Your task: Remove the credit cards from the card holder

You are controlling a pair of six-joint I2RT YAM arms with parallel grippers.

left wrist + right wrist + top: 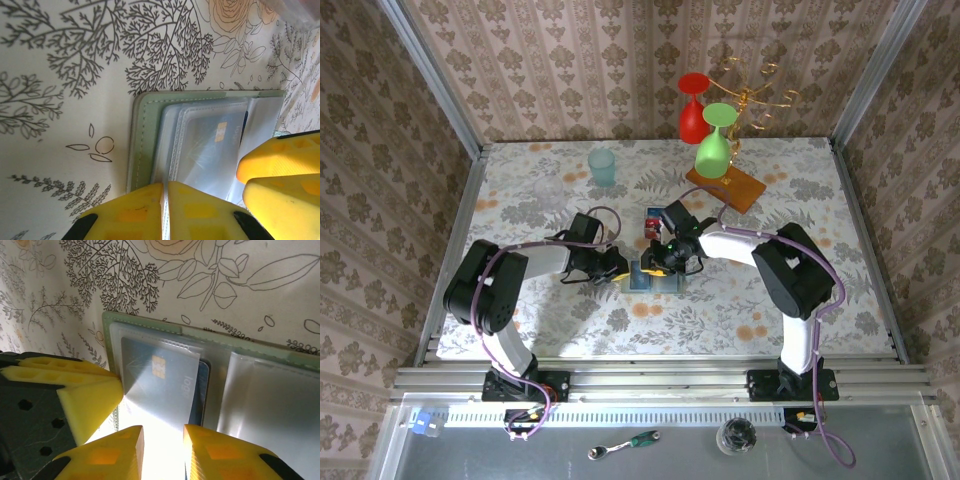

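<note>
One card holder (655, 281) is laid open near the middle of the counter (840, 260), clear sleeves upward. Two grippers are set upon it. The left gripper (165, 202) is pinched almost fully together on a sleeve edge of the holder. The right gripper (162, 440) is held narrowly apart over the near edge of one pale blue credit card (160, 385) with a gold chip, lodged in a sleeve; no grip can be confirmed. A second, darker card edge (202, 390) is seen beneath it. One small red item (649, 228), too small to be named, is seen just beyond the holder.
</note>
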